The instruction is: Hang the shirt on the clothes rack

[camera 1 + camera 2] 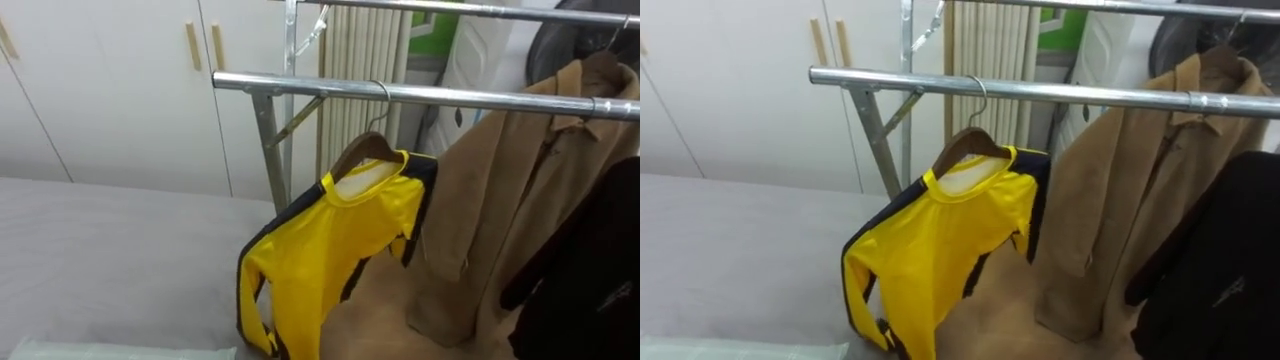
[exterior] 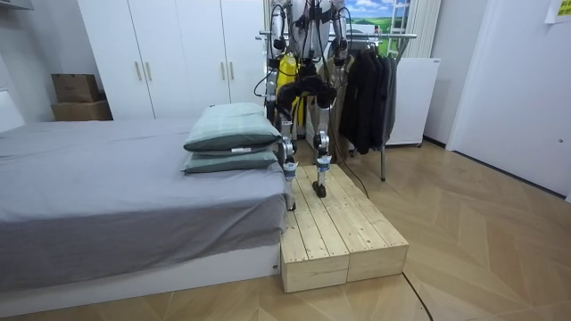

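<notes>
Now the yellow shirt [image 1: 335,250] is on the clothes rack. It sits on a wooden hanger [image 1: 362,150] whose metal hook is over the lower rail [image 1: 300,86], near that rail's left end and just right of the rack's upright post. The hanger tilts, with its left shoulder lower than its right. The shirt has black trim down its sides and one sleeve droops toward the bed [image 1: 100,250]. Its neck opening faces up and a white inner label shows there.

Farther right along the upper rail hangs a tan coat [image 1: 510,200], whose lower cloth spreads out beneath and behind the shirt's hem. A black garment [image 1: 590,270] hangs at the lower rail's right end, in front of the coat. The upper rail [image 1: 450,10] runs above and behind.

In the room view the robot stands upright on a wooden platform [image 2: 339,232] at the bed's end, facing the rack, with two pillows [image 2: 232,138] on the bed corner beside it. Its left hand [image 2: 268,89] and right hand [image 2: 335,87] hang by its hips, too small there to tell whether they are open or closed. A white wardrobe [image 1: 120,90] stands behind the bed.
</notes>
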Tool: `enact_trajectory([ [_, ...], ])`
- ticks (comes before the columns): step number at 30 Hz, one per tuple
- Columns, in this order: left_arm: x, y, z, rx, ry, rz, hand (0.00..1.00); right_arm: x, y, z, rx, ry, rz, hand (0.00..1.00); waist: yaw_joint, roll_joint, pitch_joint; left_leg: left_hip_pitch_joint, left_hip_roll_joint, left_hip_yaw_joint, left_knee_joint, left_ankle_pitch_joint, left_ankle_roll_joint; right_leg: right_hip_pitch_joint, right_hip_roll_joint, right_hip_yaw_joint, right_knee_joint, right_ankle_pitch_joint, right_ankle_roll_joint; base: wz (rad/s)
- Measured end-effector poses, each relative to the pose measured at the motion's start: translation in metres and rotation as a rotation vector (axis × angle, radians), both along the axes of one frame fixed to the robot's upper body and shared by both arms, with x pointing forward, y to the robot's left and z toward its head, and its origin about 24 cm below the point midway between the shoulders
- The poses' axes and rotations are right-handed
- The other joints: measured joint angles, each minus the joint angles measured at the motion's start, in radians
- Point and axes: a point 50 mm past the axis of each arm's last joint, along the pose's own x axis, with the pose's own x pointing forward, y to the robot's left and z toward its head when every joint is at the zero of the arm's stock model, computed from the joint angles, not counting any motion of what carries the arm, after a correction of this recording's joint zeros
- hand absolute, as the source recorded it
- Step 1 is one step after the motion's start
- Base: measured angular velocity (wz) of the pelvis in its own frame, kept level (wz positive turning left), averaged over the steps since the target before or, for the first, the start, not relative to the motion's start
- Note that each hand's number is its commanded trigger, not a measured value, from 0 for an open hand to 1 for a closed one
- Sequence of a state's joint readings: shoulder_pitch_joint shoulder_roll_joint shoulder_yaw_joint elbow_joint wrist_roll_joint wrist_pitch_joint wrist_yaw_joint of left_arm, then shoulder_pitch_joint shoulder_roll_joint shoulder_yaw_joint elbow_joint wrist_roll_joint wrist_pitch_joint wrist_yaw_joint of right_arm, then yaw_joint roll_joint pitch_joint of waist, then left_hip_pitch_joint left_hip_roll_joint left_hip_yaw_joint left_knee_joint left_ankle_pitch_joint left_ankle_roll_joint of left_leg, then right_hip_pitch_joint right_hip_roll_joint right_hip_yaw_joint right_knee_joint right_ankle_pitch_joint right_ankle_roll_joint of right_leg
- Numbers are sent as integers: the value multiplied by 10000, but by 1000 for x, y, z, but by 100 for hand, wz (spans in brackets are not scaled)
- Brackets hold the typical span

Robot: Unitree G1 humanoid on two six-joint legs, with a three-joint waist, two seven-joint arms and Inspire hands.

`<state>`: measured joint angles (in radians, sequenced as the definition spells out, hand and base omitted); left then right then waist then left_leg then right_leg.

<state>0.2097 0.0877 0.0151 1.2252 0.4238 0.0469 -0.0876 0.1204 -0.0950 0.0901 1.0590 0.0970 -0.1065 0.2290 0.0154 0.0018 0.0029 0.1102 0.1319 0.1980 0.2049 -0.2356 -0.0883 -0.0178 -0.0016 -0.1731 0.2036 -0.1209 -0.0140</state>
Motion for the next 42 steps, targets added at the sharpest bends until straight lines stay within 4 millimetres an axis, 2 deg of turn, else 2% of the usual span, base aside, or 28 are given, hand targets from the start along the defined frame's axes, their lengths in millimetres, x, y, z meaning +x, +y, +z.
enact_trajectory([
  [3,2,0,0,21,-140,-2,0,1,3,0,17,-1,240,0,108,69,-12,-200,-14,-502,43,-6,3,59,-87,-495,16,-111,-14,53],
  [5,3,-3,0,33,-250,45,0,0,2,0,-61,93,270,0,215,210,-6,-414,-24,-884,237,-5,2,210,-132,-861,-37,-117,-22,60],
  [6,3,-4,0,-7,-283,71,0,1,0,0,-155,151,288,0,294,291,0,-519,-48,-1082,351,-5,2,273,-220,-1165,-6,-138,-26,63],
  [9,8,-8,-1,-91,-489,321,0,8,-2,1,-376,118,421,0,394,424,13,-918,-65,-1114,642,78,26,514,-467,-2167,4,-337,4,84],
  [11,9,-7,0,-59,-560,575,0,12,-4,1,-530,73,474,0,461,369,18,-1121,-84,-671,636,338,51,640,-601,-2622,17,-487,45,110],
  [12,8,-5,0,14,-492,651,0,16,-6,2,-571,5,349,0,454,275,15,-1283,-73,-156,633,515,100,725,-825,-3293,-49,-595,54,93],
  [13,7,-3,0,41,-472,715,0,17,-7,2,-608,-23,286,0,424,193,-16,-1336,-37,235,682,592,140,753,-948,-3594,-93,-664,60,146],
  [15,9,-2,0,33,-482,1005,0,13,-17,2,-915,202,152,0,133,176,1,-1317,349,2600,1437,449,455,1295,-1186,-4998,-157,-867,187,182],
  [16,7,0,0,101,-427,1024,0,11,-21,2,-1085,394,82,0,149,179,7,-1243,407,3229,1673,316,539,1539,-1249,-5538,-147,-931,273,146],
  [17,7,0,1,137,-402,1035,0,10,-23,2,-1138,471,48,0,185,180,12,-1224,420,3429,1722,268,540,1616,-1263,-5756,-144,-963,320,119],
  [19,6,3,1,230,-358,1037,0,8,-26,1,-1310,655,-277,0,216,178,63,-1267,362,3488,1730,150,506,1927,-1310,-6459,-152,-1085,513,91],
  [21,7,3,1,216,-390,1130,0,5,-27,-1,-1436,797,-509,0,231,161,64,-1323,200,3326,1695,114,564,2076,-1414,-6797,-122,-1151,665,62],
  [24,6,3,1,276,-426,1336,0,-2,-30,-2,-1618,1090,-805,0,201,106,56,-1336,-96,3211,1480,45,680,2218,-1833,-7136,569,-1249,835,46],
  [25,7,3,1,309,-437,1358,0,-3,-31,-3,-1679,1147,-879,0,175,100,61,-1332,-138,3216,1456,26,712,2213,-1947,-7146,803,-1248,835,69],
  [27,12,3,0,324,-543,1365,0,-13,-37,-4,-1846,1439,-1384,0,23,14,66,-1084,-445,3186,1142,11,934,2117,-2638,-6754,2336,-1246,823,101],
  [28,11,3,0,336,-510,1354,0,-17,-40,-5,-1883,1577,-1709,0,12,-45,80,-858,-585,2775,999,21,1047,1754,-2990,-6140,3460,-1133,637,94],
  [29,10,3,0,350,-487,1344,0,-20,-40,-5,-1914,1647,-1832,0,-50,-11,87,-809,-584,2512,991,-7,1094,1559,-3033,-5635,3835,-1165,353,91],
  [30,11,7,1,462,-544,1416,0,-22,-38,-6,-1901,1700,-2000,0,-91,40,60,-845,-585,2013,1063,-22,1118,1160,-2765,-4540,3780,-1556,276,68],
  [31,11,8,1,556,-585,1502,0,-21,-37,-6,-1837,1670,-2088,0,-77,-9,88,-865,-576,1707,1067,-22,1117,897,-2547,-4067,3548,-1791,296,81],
  [32,11,10,2,685,-592,1590,0,-21,-35,-6,-1776,1647,-2207,0,-134,-19,113,-906,-524,1087,1042,-19,1108,410,-2130,-3322,2844,-1887,287,105],
  [33,8,11,1,734,-469,1604,0,-20,-35,-6,-1786,1593,-2388,0,-375,-49,111,-886,-541,518,1048,-14,1077,185,-1831,-2819,1799,-1609,400,121],
  [34,6,11,1,751,-396,1623,0,-20,-35,-6,-1786,1569,-2560,0,-443,-104,122,-824,-598,350,1061,-52,1016,100,-1790,-2537,1259,-1120,500,129],
  [35,3,10,1,748,-281,1771,0,-23,-36,-7,-1866,1610,-2716,0,-456,-180,123,-683,-712,72,992,-190,916,148,-1716,-2147,1212,-406,608,79],
  [36,-4,10,1,773,-163,2027,0,-24,-38,-7,-1995,1677,-2727,0,-248,-148,54,-518,-721,35,906,-214,879,573,-1680,-2280,1005,-503,677,74],
  [37,-10,9,1,783,-7,2165,0,-20,-38,-6,-2021,1588,-2715,0,-176,-96,59,-489,-734,-168,891,-274,861,867,-1645,-2546,795,-545,737,50],
  [39,-10,12,2,910,71,2508,0,-18,-38,-6,-1951,1596,-2718,0,-137,-82,52,-565,-775,-433,849,-267,873,1126,-1540,-2702,495,-622,865,68],
  [41,-14,16,2,1004,254,2722,0,-19,-36,-7,-1815,1772,-2602,0,-116,-94,40,-613,-816,-746,880,-266,887,1309,-1461,-2589,294,-603,894,54],
  [42,-19,18,3,1037,424,2842,0,-20,-35,-7,-1730,1919,-2535,0,-118,-107,39,-619,-935,-949,893,-267,893,1401,-1426,-2418,264,-600,890,46],
])
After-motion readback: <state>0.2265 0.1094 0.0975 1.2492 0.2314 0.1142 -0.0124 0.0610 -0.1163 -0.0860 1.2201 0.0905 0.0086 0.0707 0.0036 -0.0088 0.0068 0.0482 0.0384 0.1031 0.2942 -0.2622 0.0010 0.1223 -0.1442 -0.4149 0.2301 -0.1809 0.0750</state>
